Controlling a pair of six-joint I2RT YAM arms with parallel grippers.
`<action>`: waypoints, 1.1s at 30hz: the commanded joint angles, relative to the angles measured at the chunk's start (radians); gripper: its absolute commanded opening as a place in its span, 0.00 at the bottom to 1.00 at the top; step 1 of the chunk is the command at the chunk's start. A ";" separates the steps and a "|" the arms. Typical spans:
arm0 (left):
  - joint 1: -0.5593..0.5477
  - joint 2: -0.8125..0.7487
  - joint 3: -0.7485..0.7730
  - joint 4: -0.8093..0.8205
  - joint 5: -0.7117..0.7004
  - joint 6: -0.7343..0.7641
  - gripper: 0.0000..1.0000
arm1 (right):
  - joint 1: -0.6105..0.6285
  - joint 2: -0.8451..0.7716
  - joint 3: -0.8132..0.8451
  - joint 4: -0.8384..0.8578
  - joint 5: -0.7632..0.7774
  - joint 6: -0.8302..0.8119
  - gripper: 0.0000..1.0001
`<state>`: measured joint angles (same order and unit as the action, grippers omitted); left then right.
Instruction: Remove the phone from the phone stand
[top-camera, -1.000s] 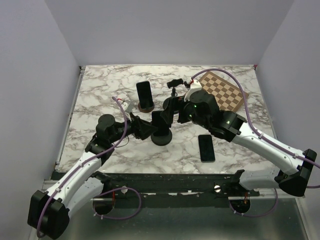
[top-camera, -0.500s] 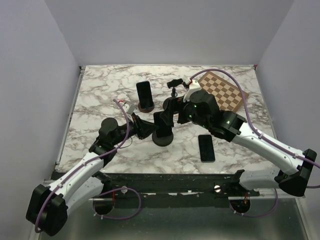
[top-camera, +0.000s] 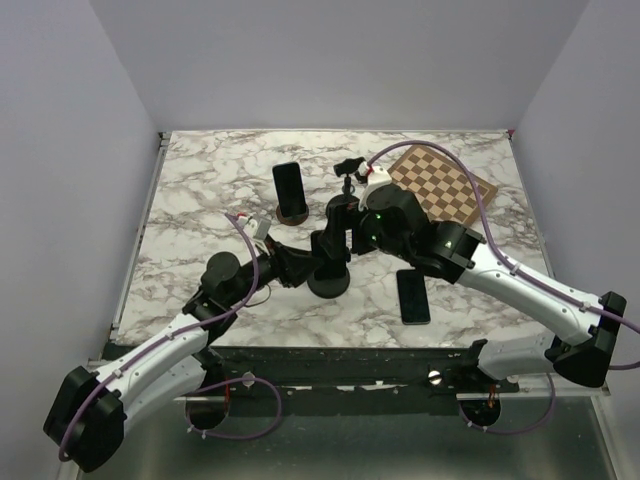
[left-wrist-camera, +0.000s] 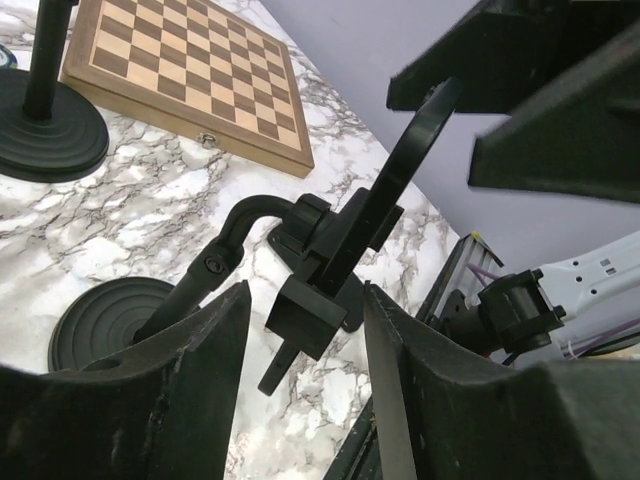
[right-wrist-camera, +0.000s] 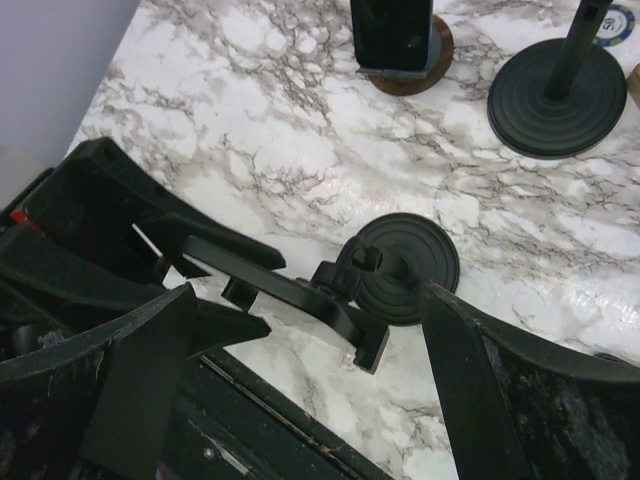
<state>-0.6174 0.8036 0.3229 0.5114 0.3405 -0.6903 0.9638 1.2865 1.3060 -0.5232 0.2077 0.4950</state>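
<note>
The black phone stand has a round base (top-camera: 328, 282) in the middle of the table, with a bent arm and a clamp cradle (left-wrist-camera: 318, 292). The dark phone (left-wrist-camera: 417, 148) sits tilted in the cradle, seen edge-on; it also shows in the right wrist view (right-wrist-camera: 250, 279). My left gripper (top-camera: 291, 264) is open, its fingers (left-wrist-camera: 205, 380) either side of the cradle's lower end without touching. My right gripper (top-camera: 331, 226) is open above the stand, its fingers (right-wrist-camera: 135, 385) wide on both sides of the phone and cradle. The stand base also shows in the right wrist view (right-wrist-camera: 402, 266).
A second phone (top-camera: 413, 296) lies flat to the right of the stand. Another phone stands in a round wooden holder (top-camera: 291, 193) behind. A second black stand (top-camera: 346, 180) and a chessboard (top-camera: 441, 181) are at the back right. The table's front edge lies close below the stand.
My left gripper has moved right and forward until its fingers straddle the cradle. My right gripper has shifted slightly toward the table's front edge over the stand. The phone stays in the cradle.
</note>
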 joint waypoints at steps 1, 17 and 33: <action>-0.016 0.035 -0.002 0.079 0.034 -0.015 0.51 | 0.054 0.022 0.044 -0.114 0.120 0.009 1.00; -0.214 -0.050 -0.041 0.049 -0.318 0.020 0.30 | 0.057 -0.010 0.024 -0.090 0.113 0.037 1.00; -0.213 0.097 0.045 0.094 -0.258 0.105 0.33 | 0.056 -0.081 -0.023 -0.066 0.053 0.010 1.00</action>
<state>-0.8265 0.8909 0.3416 0.5594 0.1478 -0.6209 1.0191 1.2369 1.3190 -0.6186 0.2626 0.5156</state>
